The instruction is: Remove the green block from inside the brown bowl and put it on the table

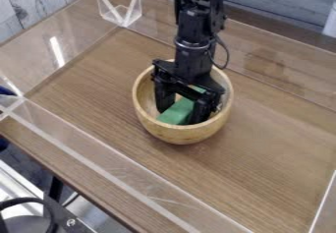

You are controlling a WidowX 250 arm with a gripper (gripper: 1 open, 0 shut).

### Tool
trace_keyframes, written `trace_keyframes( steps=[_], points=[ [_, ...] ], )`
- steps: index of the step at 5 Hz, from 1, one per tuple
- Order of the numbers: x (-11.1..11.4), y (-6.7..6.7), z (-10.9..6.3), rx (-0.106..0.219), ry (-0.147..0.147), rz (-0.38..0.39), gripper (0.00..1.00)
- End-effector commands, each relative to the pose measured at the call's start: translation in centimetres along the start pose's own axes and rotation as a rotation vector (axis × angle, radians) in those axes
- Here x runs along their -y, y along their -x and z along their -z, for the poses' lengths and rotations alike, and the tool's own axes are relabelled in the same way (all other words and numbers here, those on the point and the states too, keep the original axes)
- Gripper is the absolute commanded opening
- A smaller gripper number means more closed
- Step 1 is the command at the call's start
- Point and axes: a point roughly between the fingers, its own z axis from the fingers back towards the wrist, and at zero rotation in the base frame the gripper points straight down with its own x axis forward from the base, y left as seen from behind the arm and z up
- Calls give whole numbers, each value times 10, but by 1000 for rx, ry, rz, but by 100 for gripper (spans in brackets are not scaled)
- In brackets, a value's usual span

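The brown bowl stands near the middle of the table. Inside it lies the green block, partly hidden by the fingers. My black gripper reaches down into the bowl from above, open wide, with one finger on each side of the block. The jaws straddle the block without closing on it.
Clear acrylic walls edge the tabletop, with a clear bracket at the far left corner. The arm rises from the bowl toward the back.
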Motion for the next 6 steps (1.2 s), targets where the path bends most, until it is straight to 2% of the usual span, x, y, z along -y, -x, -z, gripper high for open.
trace_keyframes(
  steps=[1, 6],
  points=[
    [-4, -9, -13, 56, 4, -13, 100],
    [-4, -12, -17, 81, 24, -22, 100]
  ],
)
